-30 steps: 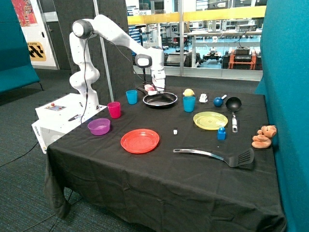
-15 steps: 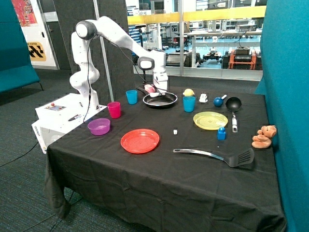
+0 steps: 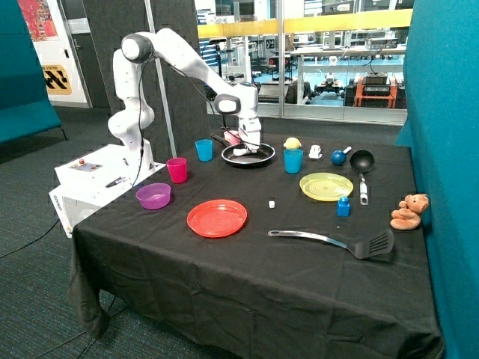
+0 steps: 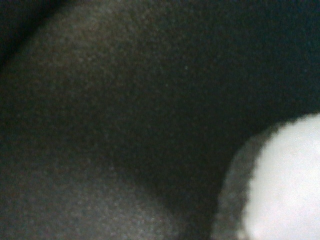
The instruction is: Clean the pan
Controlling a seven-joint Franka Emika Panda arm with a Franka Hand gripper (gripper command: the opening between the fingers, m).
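The pan (image 3: 260,158), wide, shallow and black with a shiny rim, sits at the far side of the black-clothed table between two blue cups. My gripper (image 3: 249,148) is down inside the pan, near its far rim, shut on a small white sponge (image 3: 241,152) that rests against the pan's inside. In the wrist view the dark pan surface (image 4: 125,100) fills the picture very close up, and the white sponge (image 4: 285,185) shows at one corner.
A blue cup (image 3: 204,149) and a pink object (image 3: 233,137) stand beside the pan. Another blue cup (image 3: 293,161) stands on its other side. Nearer the front are a pink cup (image 3: 177,170), purple bowl (image 3: 153,196), red plate (image 3: 217,218), yellow plate (image 3: 326,185), small deep pan (image 3: 362,161) and spatula (image 3: 337,241).
My gripper has moved with the white sponge from the pan's far rim, by the pink object, down and further into the pan. The pan has stayed in place.
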